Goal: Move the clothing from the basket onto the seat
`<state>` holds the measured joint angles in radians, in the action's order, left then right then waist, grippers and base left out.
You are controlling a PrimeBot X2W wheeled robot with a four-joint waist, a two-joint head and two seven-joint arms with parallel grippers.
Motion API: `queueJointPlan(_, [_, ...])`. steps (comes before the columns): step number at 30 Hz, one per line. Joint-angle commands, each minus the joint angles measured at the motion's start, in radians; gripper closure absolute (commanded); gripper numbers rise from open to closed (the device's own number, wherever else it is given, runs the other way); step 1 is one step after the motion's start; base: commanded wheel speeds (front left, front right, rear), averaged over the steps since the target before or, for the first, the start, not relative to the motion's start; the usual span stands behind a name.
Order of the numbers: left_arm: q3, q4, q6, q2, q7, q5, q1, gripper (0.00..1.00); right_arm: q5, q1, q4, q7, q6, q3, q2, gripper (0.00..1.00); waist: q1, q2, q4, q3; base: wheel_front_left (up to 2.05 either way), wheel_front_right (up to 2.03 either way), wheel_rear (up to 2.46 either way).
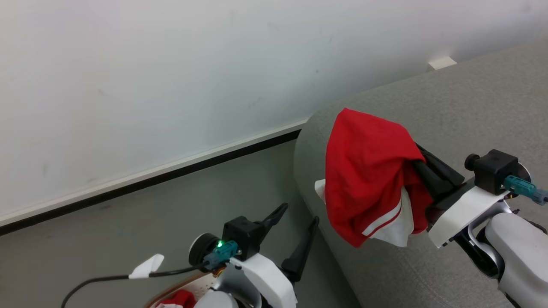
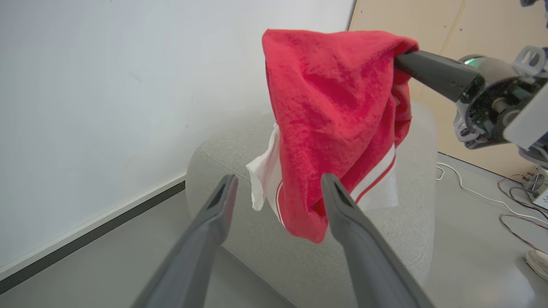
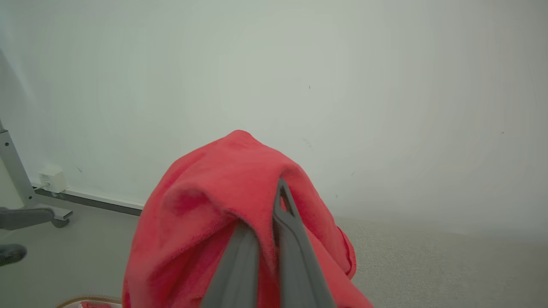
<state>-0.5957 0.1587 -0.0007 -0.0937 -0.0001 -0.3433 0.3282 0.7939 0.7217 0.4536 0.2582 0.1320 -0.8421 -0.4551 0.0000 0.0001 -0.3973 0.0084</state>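
At frame right our right gripper (image 1: 423,166) clamps a red garment (image 1: 368,171) over the seat (image 1: 471,107); our left gripper (image 1: 299,214), bottom centre, stands open.

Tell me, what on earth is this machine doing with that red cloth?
It is moving laundry from a basket to a sofa. Its right gripper is shut on a red garment with white stripes, holding it up at the rounded end of the grey sofa, not yet let go. Its left gripper is open and empty, lower down near the basket, where more red clothing waits.
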Motion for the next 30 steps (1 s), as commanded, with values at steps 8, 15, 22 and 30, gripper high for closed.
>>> queueJointPlan(8, [-0.027, -0.020, -0.009, -0.002, 0.033, 0.014, 0.073, 0.00, -0.025, -0.004, -0.005, 0.007, -0.002, 0.085, -0.037, 1.00, 0.0000, -0.0001, -0.067, 0.120, 0.00, 0.00, 0.00])
queueJointPlan(15, [-0.054, -0.065, -0.055, -0.035, 0.106, 0.065, 0.215, 0.00, -0.052, 0.089, 0.064, 0.007, -0.002, 0.294, -0.044, 1.00, 0.0000, -0.0001, -0.014, 0.350, 0.00, 0.00, 0.00])
queueJointPlan(22, [-0.075, -0.122, -0.088, -0.061, 0.168, 0.093, 0.344, 0.00, -0.117, 0.216, 0.156, 0.007, -0.002, 0.538, -0.036, 1.00, 0.0000, -0.0001, 0.042, 0.560, 0.00, 0.00, 0.00])
queueJointPlan(30, [-0.111, -0.158, -0.107, -0.061, 0.193, 0.122, 0.459, 0.00, -0.282, 0.372, 0.326, 0.006, -0.002, 0.834, -0.017, 1.00, 0.0000, -0.0001, 0.106, 0.740, 0.00, 0.00, 0.00])
